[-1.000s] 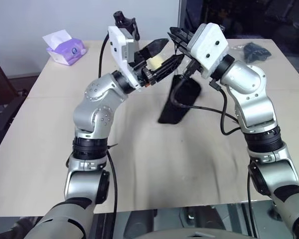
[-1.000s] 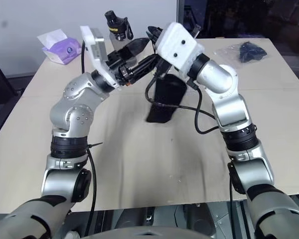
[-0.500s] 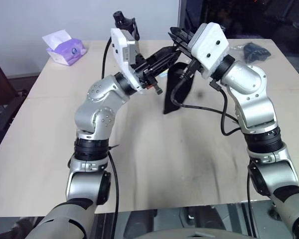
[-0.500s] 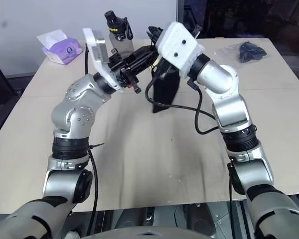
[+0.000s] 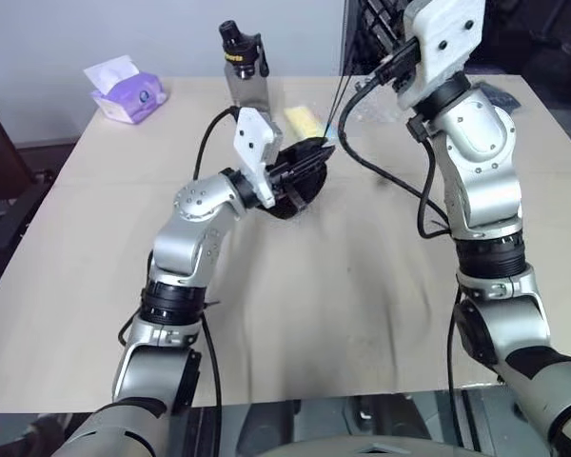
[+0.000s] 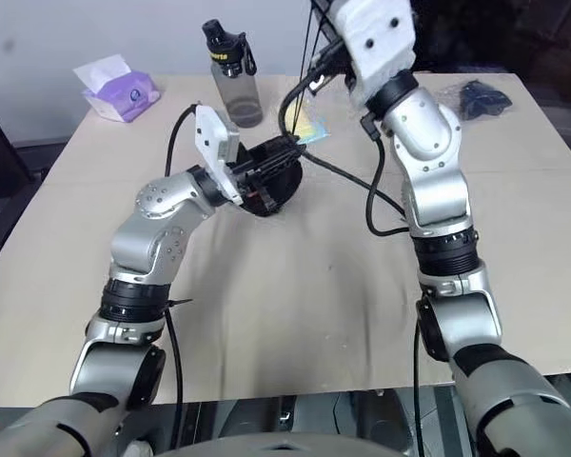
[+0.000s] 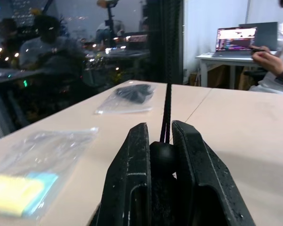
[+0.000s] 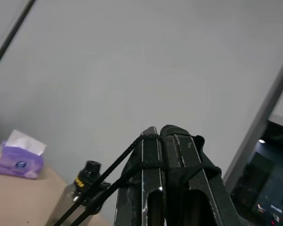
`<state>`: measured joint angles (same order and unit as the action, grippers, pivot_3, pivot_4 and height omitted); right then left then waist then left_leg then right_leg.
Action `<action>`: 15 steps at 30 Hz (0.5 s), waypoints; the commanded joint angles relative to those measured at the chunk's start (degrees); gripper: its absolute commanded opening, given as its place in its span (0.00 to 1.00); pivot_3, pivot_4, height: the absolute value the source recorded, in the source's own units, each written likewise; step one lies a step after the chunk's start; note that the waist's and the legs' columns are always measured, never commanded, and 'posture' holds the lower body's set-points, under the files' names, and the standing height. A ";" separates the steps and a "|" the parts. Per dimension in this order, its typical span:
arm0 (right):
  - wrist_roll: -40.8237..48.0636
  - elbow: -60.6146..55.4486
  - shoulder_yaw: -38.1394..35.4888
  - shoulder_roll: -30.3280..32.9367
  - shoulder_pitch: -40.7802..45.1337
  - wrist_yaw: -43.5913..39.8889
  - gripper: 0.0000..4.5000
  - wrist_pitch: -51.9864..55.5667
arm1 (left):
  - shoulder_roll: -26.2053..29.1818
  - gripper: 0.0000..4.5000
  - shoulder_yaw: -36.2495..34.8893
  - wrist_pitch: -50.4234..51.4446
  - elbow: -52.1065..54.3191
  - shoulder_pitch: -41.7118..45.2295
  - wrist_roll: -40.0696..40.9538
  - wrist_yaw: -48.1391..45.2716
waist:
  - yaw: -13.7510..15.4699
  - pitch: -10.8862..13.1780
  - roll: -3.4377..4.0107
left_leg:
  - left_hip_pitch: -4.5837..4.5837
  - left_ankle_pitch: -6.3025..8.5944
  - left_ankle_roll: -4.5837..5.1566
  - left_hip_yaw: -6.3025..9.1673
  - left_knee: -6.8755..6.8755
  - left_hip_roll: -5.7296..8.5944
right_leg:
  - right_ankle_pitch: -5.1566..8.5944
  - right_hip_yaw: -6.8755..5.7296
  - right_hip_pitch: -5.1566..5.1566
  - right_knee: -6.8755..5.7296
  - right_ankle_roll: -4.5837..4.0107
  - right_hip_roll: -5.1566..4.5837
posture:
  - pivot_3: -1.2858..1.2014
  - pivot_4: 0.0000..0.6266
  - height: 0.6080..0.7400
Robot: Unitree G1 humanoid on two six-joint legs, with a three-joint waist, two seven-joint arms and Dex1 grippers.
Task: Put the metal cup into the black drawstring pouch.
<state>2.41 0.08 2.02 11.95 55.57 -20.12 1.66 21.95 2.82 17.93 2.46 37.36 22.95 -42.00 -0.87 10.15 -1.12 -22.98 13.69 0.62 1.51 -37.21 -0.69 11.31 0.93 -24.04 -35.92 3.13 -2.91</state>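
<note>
Beige table (image 5: 295, 314); left hand (image 7: 161, 141) pinching pouch toggle, right hand (image 8: 161, 134) clamping cords.

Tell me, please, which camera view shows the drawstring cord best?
The right wrist view: the cord lies wrapped over the shut right pincer. The left wrist view shows one strand rising past the left pincer; the head views show thin lines.

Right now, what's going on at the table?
The left end effector pinches the black drawstring pouch at its mouth, with the pouch hanging above the table. The right end effector, raised high, is shut on the cords, which run taut between the two. It looks like the pouch is being cinched shut.
</note>
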 commanded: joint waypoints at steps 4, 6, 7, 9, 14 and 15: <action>2.68 -5.48 -0.13 1.76 0.95 -3.36 0.00 -0.42 | -1.08 0.15 -1.54 1.68 -0.48 -2.13 0.92 0.76 | -0.12 0.00 0.00 | 0.05 0.00 0.00 0.04 0.01 -0.04 | 0.00 -0.04 -0.01 -0.10 0.00 0.04 | 0.52 0.24 1.00; 4.50 -6.80 1.09 1.48 -0.61 -5.73 0.00 0.96 | -0.60 0.37 -2.06 1.47 0.20 -2.46 0.65 0.84 | -0.16 0.00 0.01 | 0.06 0.00 0.00 0.03 0.01 -0.04 | 0.00 -0.02 -0.01 -0.10 0.00 0.05 | 0.52 0.24 1.00; 5.13 -7.51 2.01 1.77 -1.47 -7.25 0.00 2.03 | -0.28 0.48 -2.48 2.14 0.53 -2.90 0.68 1.32 | -0.18 0.00 0.00 | 0.05 0.00 0.00 0.03 0.00 -0.04 | 0.00 -0.02 -0.01 -0.12 0.00 0.05 | 0.52 0.24 1.00; 5.39 -8.77 3.49 2.51 -3.26 -9.50 0.00 3.06 | 0.27 0.68 -4.35 6.10 1.53 -4.10 4.23 0.85 | -0.17 0.00 0.00 | 0.05 0.00 0.00 0.06 0.01 -0.05 | 0.00 -0.04 -0.01 -0.11 0.00 0.05 | 0.52 0.24 1.00; 6.98 -10.68 2.97 3.12 -6.67 -10.08 0.00 6.79 | 3.27 0.68 -9.81 10.19 4.50 -7.68 10.29 -1.21 | -0.14 0.00 0.00 | 0.06 0.00 0.00 0.05 -0.01 -0.05 | 0.00 -0.03 0.00 -0.12 0.00 0.04 | 0.52 0.24 1.00; 7.41 -11.18 2.85 3.23 -7.30 -10.17 0.00 7.63 | 3.83 0.68 -10.85 10.96 4.72 -8.13 11.34 -1.31 | -0.12 0.00 0.01 | 0.06 0.00 0.00 0.04 -0.02 -0.05 | 0.00 -0.03 0.00 -0.12 0.00 0.03 | 0.52 0.24 1.00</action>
<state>8.35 -7.43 6.18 14.97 47.70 -29.94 8.73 25.07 -5.55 28.05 3.98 28.90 31.77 -42.64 -1.00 10.15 -1.11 -22.93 13.69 0.62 1.55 -37.23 -0.74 11.31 0.91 -24.05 -36.04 3.13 -2.88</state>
